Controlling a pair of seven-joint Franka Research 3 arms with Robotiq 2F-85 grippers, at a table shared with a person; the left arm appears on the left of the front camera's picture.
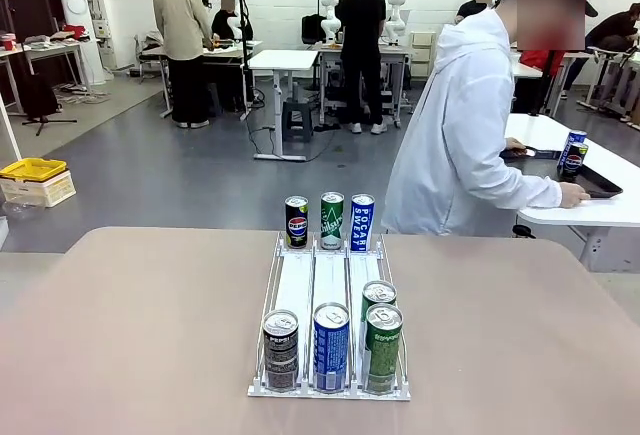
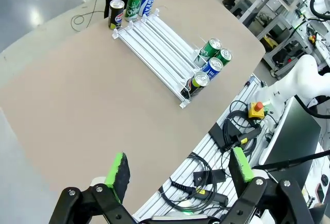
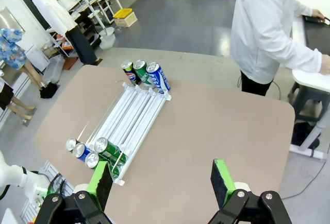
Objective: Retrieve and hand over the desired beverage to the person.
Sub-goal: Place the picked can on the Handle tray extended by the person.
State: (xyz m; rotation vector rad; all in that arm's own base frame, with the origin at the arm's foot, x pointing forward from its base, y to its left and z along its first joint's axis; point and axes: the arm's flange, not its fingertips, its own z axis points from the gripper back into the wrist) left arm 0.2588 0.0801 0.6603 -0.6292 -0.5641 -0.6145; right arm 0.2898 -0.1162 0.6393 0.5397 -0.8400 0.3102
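We see both tools, left tool and right tool, wide open and empty, high above the upright cans in the rack; neither clearly nearer.

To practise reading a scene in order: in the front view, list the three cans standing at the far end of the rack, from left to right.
Pepsi can → green can → blue-and-white Pocari Sweat can, all upright at the far end of the white rack.
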